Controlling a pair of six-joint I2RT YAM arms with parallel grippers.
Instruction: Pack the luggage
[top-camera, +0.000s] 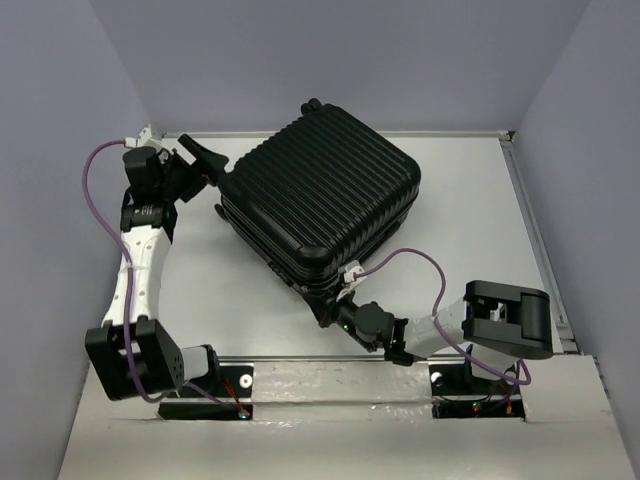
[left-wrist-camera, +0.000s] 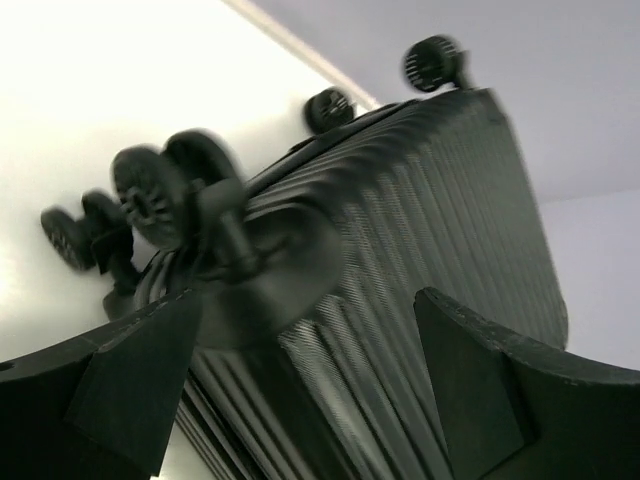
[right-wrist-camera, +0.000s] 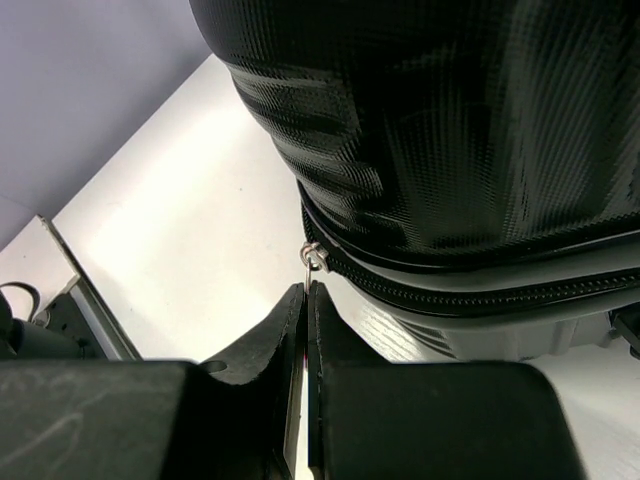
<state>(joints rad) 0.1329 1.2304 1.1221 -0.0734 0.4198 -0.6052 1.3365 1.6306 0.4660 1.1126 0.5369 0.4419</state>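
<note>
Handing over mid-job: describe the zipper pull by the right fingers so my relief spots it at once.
Start at the black ribbed suitcase closed on the white table, and go to its near corner, facing the right arm. On the zipper line between the shells, at the tips of that arm's shut fingers, sits a zipper pull: the only silvery metal bit on the all-black case.
</note>
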